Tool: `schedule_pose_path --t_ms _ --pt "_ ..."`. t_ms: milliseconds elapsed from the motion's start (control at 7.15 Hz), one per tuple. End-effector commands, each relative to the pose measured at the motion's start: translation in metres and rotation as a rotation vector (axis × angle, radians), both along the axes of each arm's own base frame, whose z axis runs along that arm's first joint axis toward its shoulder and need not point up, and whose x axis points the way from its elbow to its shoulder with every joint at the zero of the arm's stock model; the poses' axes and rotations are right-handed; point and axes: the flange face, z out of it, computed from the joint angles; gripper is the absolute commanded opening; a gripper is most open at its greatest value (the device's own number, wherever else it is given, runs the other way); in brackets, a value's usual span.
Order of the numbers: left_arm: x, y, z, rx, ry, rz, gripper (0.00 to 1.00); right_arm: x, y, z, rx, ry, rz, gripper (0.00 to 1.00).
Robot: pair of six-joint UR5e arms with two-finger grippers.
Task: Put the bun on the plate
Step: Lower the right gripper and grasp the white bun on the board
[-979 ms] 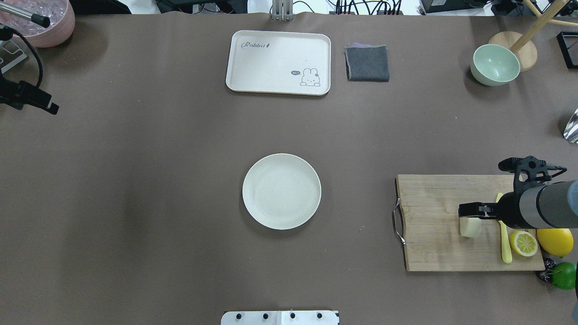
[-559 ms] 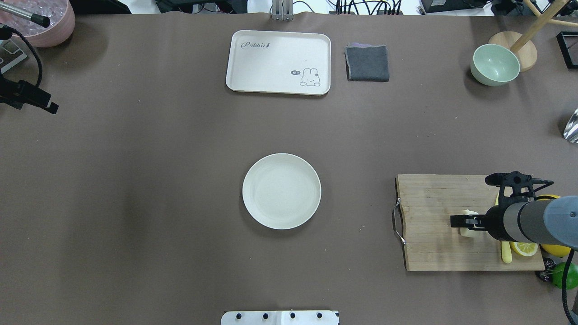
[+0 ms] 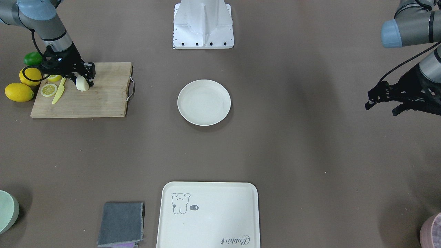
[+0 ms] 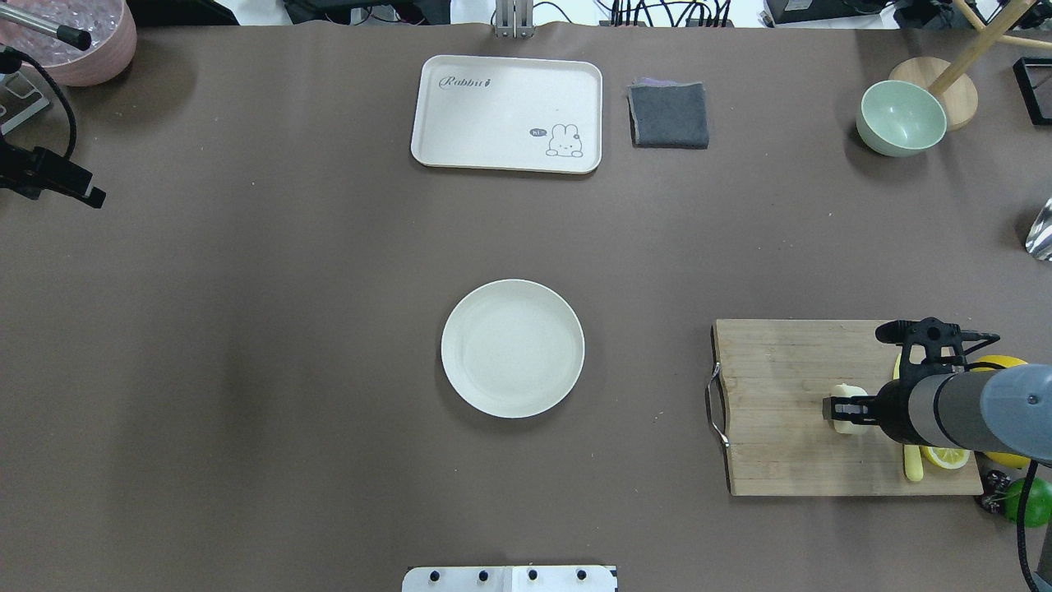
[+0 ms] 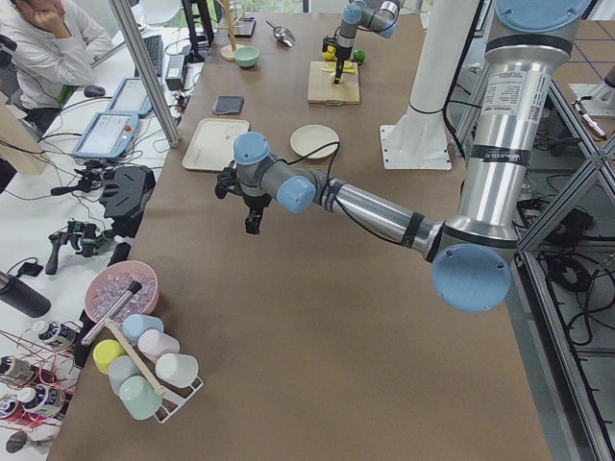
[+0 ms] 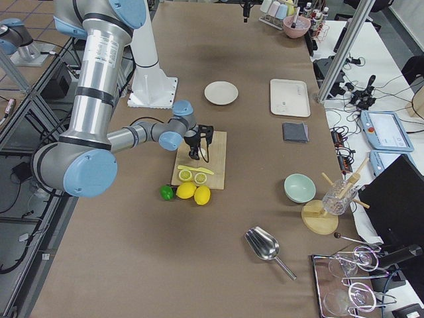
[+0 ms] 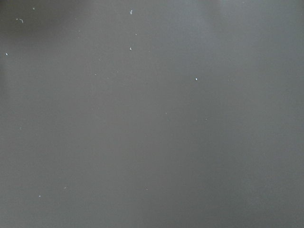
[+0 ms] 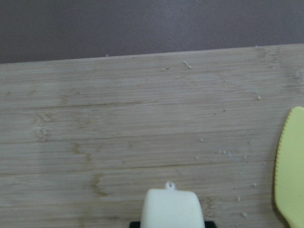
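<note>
The bun point(image 4: 847, 393), a small cream-white lump, lies near the middle of a wooden cutting board point(image 4: 781, 411). My right gripper point(image 4: 840, 408) is down on it, one finger on each side, shut on the bun. In the right wrist view the bun point(image 8: 170, 209) sits at the bottom centre over the wood grain. From the front the bun point(image 3: 82, 84) rests on the board between the right gripper's fingers. The round off-white plate point(image 4: 513, 348) stands bare at the table's middle, well left of the board. My left gripper point(image 3: 380, 109) hovers open at the far left edge, over bare table.
A yellow knife point(image 4: 912, 467), a lemon slice point(image 4: 945, 457), whole lemons point(image 3: 19, 92) and a lime point(image 4: 1031, 500) crowd the board's right end. At the back are a rabbit tray point(image 4: 507, 113), a grey cloth point(image 4: 668, 115), a green bowl point(image 4: 901, 117) and a pink bowl point(image 4: 82, 41).
My right gripper came down and toward the robot onto the bun and closed around it. The cutting board slid slightly left. The left arm barely moved.
</note>
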Motion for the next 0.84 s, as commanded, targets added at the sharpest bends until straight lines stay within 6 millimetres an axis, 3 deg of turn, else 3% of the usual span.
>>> schedule_pose_path --t_ms 0,140,280,699 --pt "0.000 0.000 0.001 -0.002 -0.001 0.000 0.97 0.011 -0.006 -0.034 -0.007 -0.071 -0.002 0.15" --pt "0.000 0.001 0.002 -0.005 -0.001 -0.001 0.97 0.002 -0.012 -0.041 -0.008 -0.086 -0.006 0.14" --pt "0.000 0.001 0.002 -0.005 0.000 0.000 0.97 -0.023 -0.025 -0.066 -0.007 -0.077 -0.003 0.15" --pt "0.000 0.000 0.003 -0.009 0.000 0.001 0.97 -0.138 -0.080 -0.228 -0.054 -0.036 0.048 0.16"
